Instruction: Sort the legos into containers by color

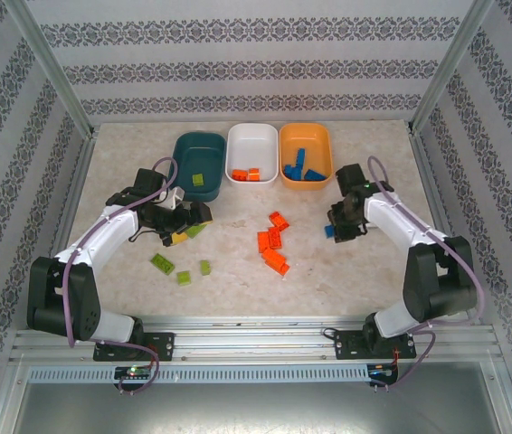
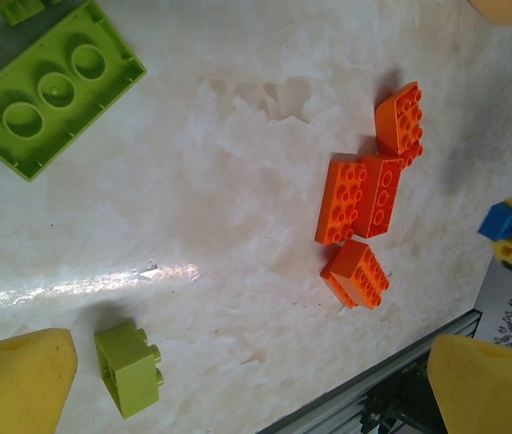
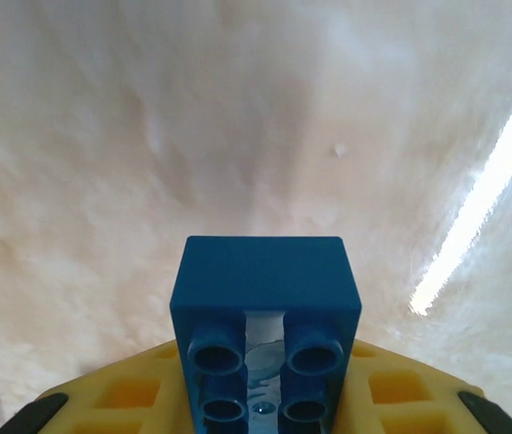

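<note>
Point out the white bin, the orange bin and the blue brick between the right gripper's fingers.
white bin [image 1: 251, 145]: top view, bare floor.
orange bin [image 1: 306, 136]: top view, bare floor.
blue brick [image 3: 265, 271]: right wrist view, smooth face.

Two robot arms, the left arm and the right arm, have smooth white plastic shells over bulky black joint housings. A thin purple-grey cable loops loosely along each arm. The left gripper and the right gripper have blunt yellow plastic fingers moulded with square recesses.
</note>
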Controlling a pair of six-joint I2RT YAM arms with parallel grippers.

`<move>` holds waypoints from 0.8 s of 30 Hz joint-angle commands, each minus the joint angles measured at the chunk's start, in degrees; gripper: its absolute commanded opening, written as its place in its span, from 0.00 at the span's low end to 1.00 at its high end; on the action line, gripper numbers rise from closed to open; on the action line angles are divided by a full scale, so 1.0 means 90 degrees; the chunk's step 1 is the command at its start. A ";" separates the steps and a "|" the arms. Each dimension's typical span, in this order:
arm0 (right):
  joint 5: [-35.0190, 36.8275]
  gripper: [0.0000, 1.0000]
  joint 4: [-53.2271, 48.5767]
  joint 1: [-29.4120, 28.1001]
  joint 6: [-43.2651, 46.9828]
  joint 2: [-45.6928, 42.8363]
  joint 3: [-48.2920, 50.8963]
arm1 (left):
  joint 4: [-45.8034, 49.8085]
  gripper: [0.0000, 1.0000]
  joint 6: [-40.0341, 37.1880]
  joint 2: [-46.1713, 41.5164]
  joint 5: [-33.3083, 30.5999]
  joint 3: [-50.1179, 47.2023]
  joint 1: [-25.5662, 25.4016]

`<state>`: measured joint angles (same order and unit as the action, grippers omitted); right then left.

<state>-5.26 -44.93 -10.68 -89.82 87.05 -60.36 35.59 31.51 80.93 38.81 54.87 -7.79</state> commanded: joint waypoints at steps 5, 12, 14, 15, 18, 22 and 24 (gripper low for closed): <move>0.0273 0.29 -0.0682 0.0337 0.1866 0.0269 -0.1660 | 0.0120 1.00 -0.0062 0.0005 0.0034 0.0008 -0.0011; 0.0000 0.27 -0.0845 0.0329 0.2664 0.0965 -0.2999 | 0.0139 1.00 -0.0055 -0.0027 0.0013 -0.0018 -0.0008; -0.0187 0.27 -0.0864 0.0317 0.2874 0.1224 -0.3362 | 0.0146 1.00 -0.0055 -0.0031 0.0014 -0.0016 -0.0012; -0.0311 0.27 -0.0861 0.0303 0.3014 0.1385 -0.3573 | 0.0147 1.00 -0.0050 -0.0033 0.0014 -0.0023 -0.0013; -0.0554 0.27 -0.1008 0.0250 0.3498 0.1942 -0.4271 | 0.0147 1.00 -0.0053 -0.0032 0.0016 -0.0029 -0.0011; -0.0810 0.27 -0.1299 0.0187 0.4186 0.2840 -0.5283 | 0.0208 1.00 -0.0092 -0.0032 -0.0013 -0.0021 -0.0012; -0.0899 0.27 -0.1517 0.0144 0.4510 0.3346 -0.5856 | 0.0271 1.00 -0.0133 -0.0042 -0.0050 -0.0006 -0.0008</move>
<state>-10.83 -54.22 -8.56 -56.14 112.68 -108.12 35.64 31.51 80.93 38.79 54.87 -7.79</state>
